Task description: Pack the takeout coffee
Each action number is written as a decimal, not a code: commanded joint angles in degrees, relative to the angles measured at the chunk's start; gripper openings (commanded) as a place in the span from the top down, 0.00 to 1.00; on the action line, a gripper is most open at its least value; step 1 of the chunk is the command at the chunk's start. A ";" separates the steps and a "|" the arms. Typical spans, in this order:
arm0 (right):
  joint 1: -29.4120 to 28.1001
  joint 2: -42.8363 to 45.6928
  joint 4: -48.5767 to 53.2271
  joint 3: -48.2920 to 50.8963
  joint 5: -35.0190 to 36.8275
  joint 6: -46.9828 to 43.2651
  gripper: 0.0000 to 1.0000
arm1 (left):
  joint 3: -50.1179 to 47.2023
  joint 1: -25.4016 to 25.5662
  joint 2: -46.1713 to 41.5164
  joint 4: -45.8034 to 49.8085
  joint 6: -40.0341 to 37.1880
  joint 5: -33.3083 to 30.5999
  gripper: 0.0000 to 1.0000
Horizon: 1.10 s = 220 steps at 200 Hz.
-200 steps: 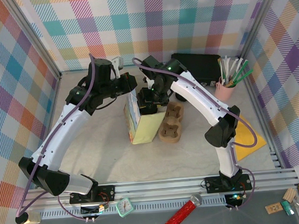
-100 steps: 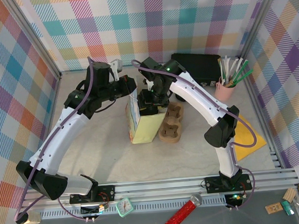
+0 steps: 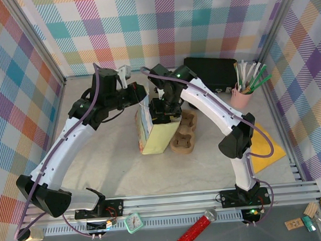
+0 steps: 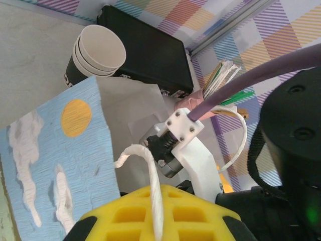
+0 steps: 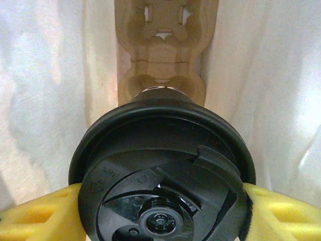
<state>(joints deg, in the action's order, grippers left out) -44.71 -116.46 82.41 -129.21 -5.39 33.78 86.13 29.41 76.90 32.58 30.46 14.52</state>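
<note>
The takeout coffee (image 5: 163, 170), a dark cup with a round black lid, is gripped on both sides by the yellow fingers (image 5: 35, 216) of my right gripper (image 5: 163, 216). It hangs inside the white-walled paper bag (image 3: 153, 135), above a cardboard cup carrier (image 5: 161, 50) on the bag's floor. From above, the right gripper (image 3: 162, 110) sits at the bag's open mouth. My left gripper (image 4: 155, 216) is shut on the bag's white twisted-rope handle (image 4: 150, 170) and holds it up at the bag's top edge (image 3: 139, 93). The bag's outside is blue with clouds and a sun (image 4: 60, 150).
A second cardboard carrier (image 3: 183, 132) lies right of the bag. A stack of lidless paper cups (image 4: 95, 55) and a black case (image 3: 212, 70) stand at the back. A pink cup of utensils (image 3: 241, 95) and a yellow sheet (image 3: 272, 146) are at the right.
Both grippers have barely moved, and the bag is still where it was. The grips on the handle and the cup are unchanged.
</note>
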 commanded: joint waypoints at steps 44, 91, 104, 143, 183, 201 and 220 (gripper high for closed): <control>-0.64 -0.60 1.05 1.55 -0.06 1.57 0.34 | -0.89 0.56 -1.71 -2.14 0.55 1.55 1.00; -0.81 -0.35 1.58 1.60 0.37 1.63 0.34 | -1.56 0.54 -2.32 -2.08 0.81 1.40 1.00; -0.99 -0.34 1.68 1.58 0.70 1.63 0.34 | -1.86 0.56 -2.58 -2.09 0.80 1.26 1.00; -2.29 -0.68 2.55 1.20 2.41 1.60 0.34 | -3.43 0.61 -4.22 -0.78 0.32 0.27 1.00; -3.01 -0.98 3.21 0.27 3.28 1.45 0.34 | -3.88 0.48 -7.04 1.52 -1.05 -2.79 0.70; -3.43 -1.54 3.31 -0.28 3.28 1.51 0.34 | -3.33 0.34 -8.52 3.21 -1.69 -4.08 0.57; -3.94 -2.31 4.05 -1.63 3.44 1.44 0.34 | -2.95 0.06 -10.45 5.29 -2.81 -6.28 0.53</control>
<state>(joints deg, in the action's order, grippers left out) -47.72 -116.99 83.90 -128.46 -2.52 34.30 82.32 29.41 69.67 34.63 29.65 11.42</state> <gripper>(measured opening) 0.665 0.448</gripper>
